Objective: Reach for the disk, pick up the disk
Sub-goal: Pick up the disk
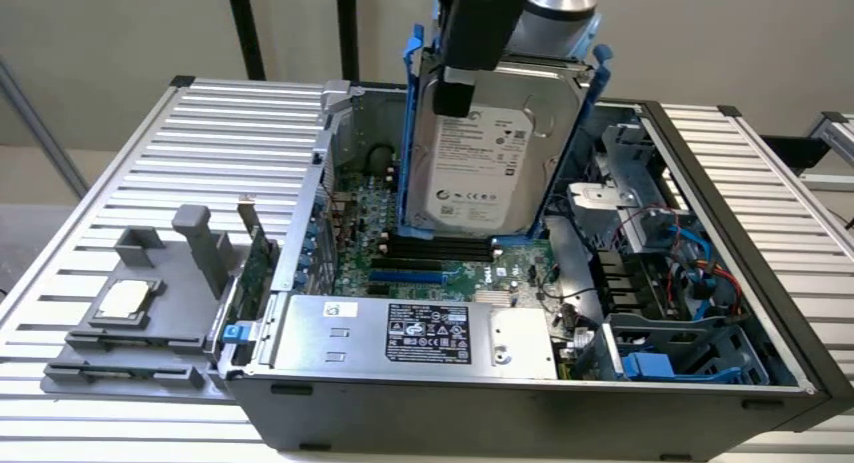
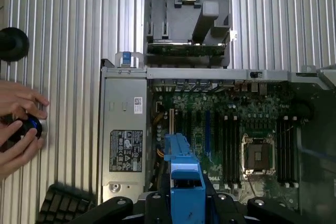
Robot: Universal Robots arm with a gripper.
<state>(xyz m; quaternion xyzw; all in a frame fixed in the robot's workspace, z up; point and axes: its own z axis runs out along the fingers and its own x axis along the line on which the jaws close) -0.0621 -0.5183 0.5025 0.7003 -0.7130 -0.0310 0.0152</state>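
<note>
Disk: the disk point(image 1: 483, 163), a silver-grey hard drive with a white printed label in a blue plastic carrier, hangs upright in the air above the open computer case point(image 1: 747, 393), clear of the boards below it. In the wrist view its blue carrier edge point(image 2: 181, 166) shows end-on between the gripper parts.
Gripper: the gripper point(image 1: 501, 43) is clamped on the top end of the disk, one black finger point(image 1: 454, 91) pressed flat against the labelled face.
Beneath the disk: the green motherboard point(image 1: 447, 263) with its black and blue memory slots point(image 1: 427, 251); the empty processor socket point(image 2: 258, 156) lies to one side in the wrist view.
Power supply: a silver power-supply box point(image 1: 400, 333) with a black label sits along the near wall of the case, just in front of the motherboard.
Drive bays: on the exterior view's right, grey metal bays point(image 1: 634, 173) and blue and red cables point(image 1: 701, 273) crowd that end of the case, near the disk's carrier edge.
Fixture: outside the case, on the exterior view's left, a grey holder point(image 1: 134, 323) on the slatted metal table point(image 1: 120, 203) carries a small square silver chip point(image 1: 123, 300).
Person: a person's hands point(image 2: 18, 129) grip a dark knob-like controller point(image 2: 26, 128) at the table edge, well apart from the case; a dark keyboard point(image 2: 63, 203) lies nearby.
</note>
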